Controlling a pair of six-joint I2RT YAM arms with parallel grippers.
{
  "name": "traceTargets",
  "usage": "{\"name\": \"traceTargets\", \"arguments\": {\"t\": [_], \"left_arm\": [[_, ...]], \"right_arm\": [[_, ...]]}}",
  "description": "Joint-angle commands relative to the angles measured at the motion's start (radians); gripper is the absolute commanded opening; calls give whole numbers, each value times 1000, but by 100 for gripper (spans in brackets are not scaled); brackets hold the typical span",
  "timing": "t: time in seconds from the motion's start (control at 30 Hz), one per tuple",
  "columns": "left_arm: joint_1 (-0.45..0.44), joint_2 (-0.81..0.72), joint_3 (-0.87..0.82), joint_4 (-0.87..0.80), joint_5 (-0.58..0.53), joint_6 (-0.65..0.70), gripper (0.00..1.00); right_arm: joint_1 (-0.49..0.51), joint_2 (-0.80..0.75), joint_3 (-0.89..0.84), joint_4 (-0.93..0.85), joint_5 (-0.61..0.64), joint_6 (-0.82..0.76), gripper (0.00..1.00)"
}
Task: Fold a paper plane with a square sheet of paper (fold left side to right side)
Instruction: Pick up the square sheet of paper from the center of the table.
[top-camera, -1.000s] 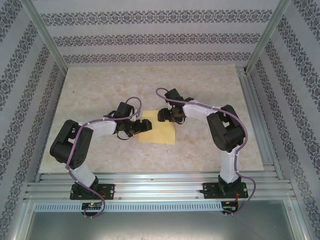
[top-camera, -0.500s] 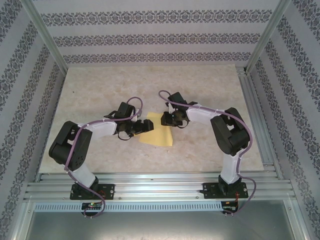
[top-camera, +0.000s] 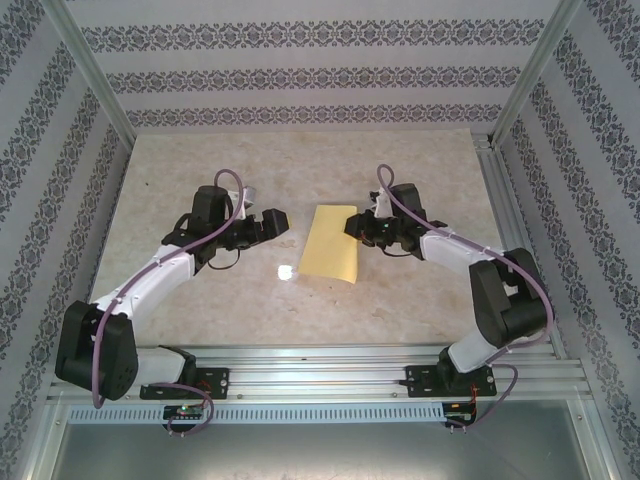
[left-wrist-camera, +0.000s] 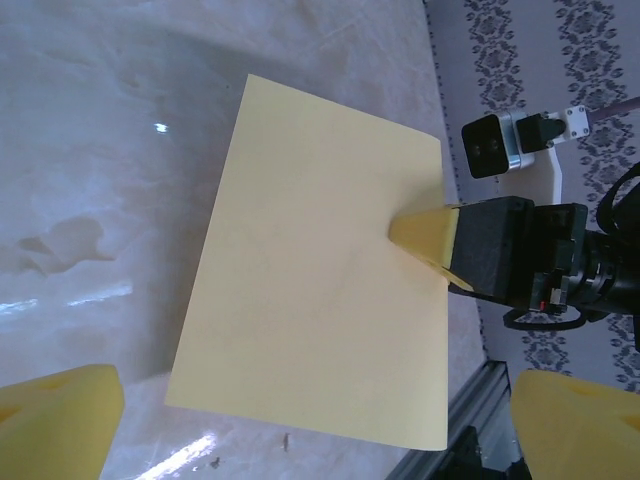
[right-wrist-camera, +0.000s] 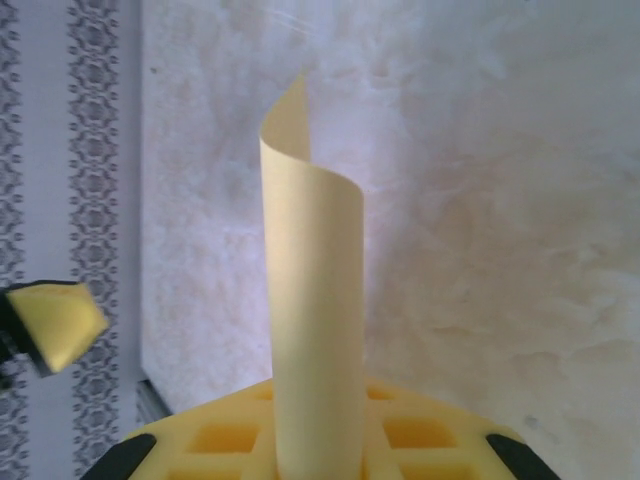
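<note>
The thin mustard-yellow square paper sheet (top-camera: 328, 250) curled up, its three-o'clock edge pinched by the right pincer (top-camera: 358, 228); the left pincer (top-camera: 268, 224) stood spread at nine o'clock.

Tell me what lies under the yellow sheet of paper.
Marble table shows all around the square sheet of paper, whose edge the right hand pinches. The tabletop directly beneath the sheet is covered, so whatever lies there cannot be seen.
</note>
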Motion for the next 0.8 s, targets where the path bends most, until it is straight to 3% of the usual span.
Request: {"name": "traceTargets", "arguments": {"t": [0.0, 0.3, 0.43, 0.53, 0.77], "left_arm": [[2, 4, -35, 141, 116, -126, 100], [1, 19, -57, 365, 218, -284, 100], [-3, 18, -48, 366, 235, -286, 100], [-14, 24, -44, 389, 259, -295, 94], [-39, 38, -34, 452, 286, -326, 42]], "right_arm": [[-13, -103, 0, 63, -103, 49, 20], [-26, -243, -11, 149, -206, 192, 20], [-25, -265, -11, 188, -224, 238, 20], [-22, -263, -15, 204, -234, 252, 20], [-12, -240, -16, 213, -232, 255, 20]]}}
